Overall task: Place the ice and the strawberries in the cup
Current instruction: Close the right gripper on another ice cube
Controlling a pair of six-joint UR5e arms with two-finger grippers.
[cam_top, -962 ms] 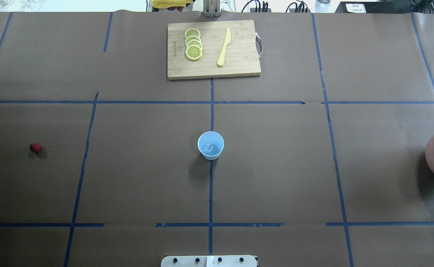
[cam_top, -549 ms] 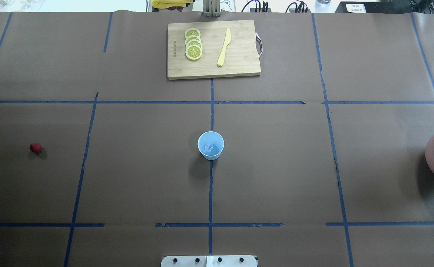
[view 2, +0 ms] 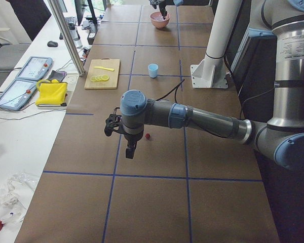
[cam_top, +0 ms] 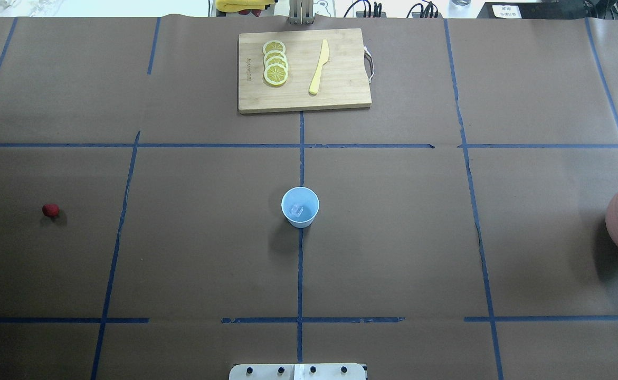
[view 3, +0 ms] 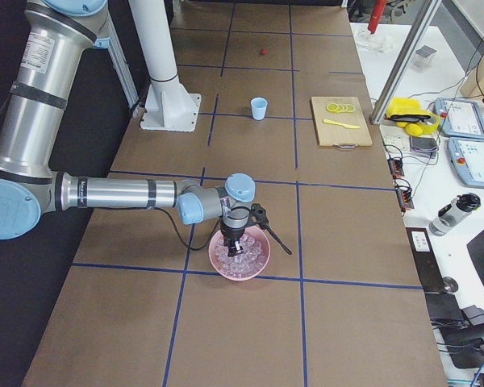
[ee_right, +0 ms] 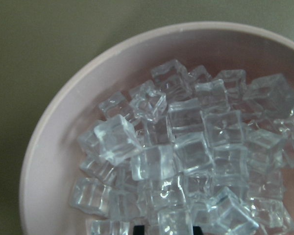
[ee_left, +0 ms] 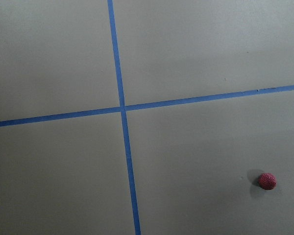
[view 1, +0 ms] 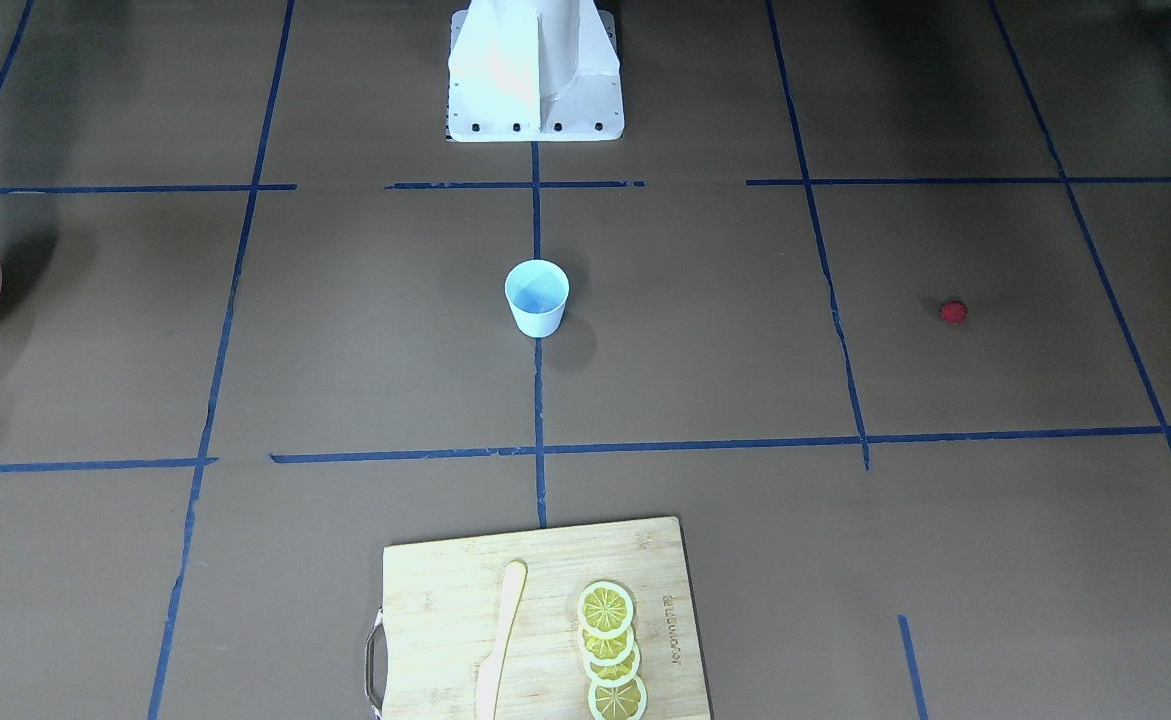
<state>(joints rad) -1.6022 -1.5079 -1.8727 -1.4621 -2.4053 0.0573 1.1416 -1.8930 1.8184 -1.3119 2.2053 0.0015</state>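
Observation:
The pale blue cup (cam_top: 300, 207) stands upright at the table's middle with one clear ice cube (cam_top: 296, 210) inside. It also shows in the front-facing view (view 1: 537, 297). The small red strawberry (cam_top: 50, 210) lies alone on the table at the far left, and shows low right in the left wrist view (ee_left: 267, 180). My left gripper (view 2: 129, 149) hangs above the table near the strawberry (view 2: 148, 135); I cannot tell if it is open. My right gripper (view 3: 235, 244) is low over the pink bowl (view 3: 240, 272) of ice (ee_right: 186, 147); it is partly open; I cannot tell if it is moving.
A wooden cutting board (cam_top: 303, 71) at the far middle carries several lemon slices (cam_top: 275, 63) and a yellow knife (cam_top: 319, 67). The pink bowl (cam_top: 617, 221) sits at the table's right edge. The robot base (view 1: 535, 70) stands at the near middle edge.

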